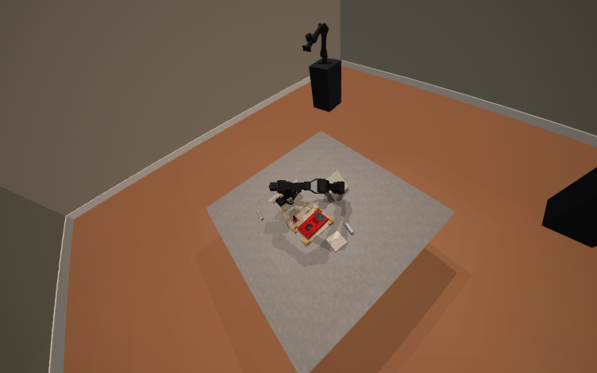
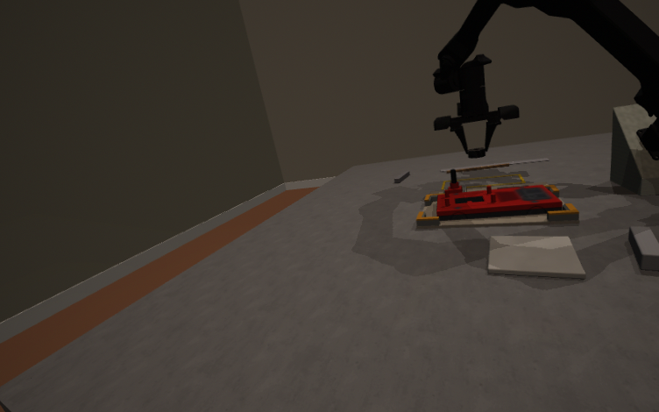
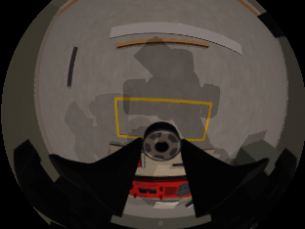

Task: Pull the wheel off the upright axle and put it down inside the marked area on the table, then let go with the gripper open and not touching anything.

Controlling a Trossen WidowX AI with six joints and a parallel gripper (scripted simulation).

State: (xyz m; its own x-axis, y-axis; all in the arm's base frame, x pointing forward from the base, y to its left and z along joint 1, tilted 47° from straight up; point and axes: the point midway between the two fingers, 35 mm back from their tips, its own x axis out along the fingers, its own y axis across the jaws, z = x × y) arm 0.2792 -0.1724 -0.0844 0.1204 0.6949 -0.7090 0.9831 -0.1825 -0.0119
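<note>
A dark wheel with a grey face and a hole in its middle is pinched between the fingertips of my gripper. It hangs in the air, off the axle and higher than its top. The black upright axle stands bare on a small red base. The marked area is a yellow outline on the table. In the wrist view the wheel overlaps its lower edge, and most of the outlined area lies ahead of the fingers. The axle is hidden in the wrist view.
A red panel lies on a beige board with orange corners, beside the axle. Beyond the marked area lie a brown strip and a long pale strip. A small bar lies left. A pale plate and grey block lie nearer the exterior camera.
</note>
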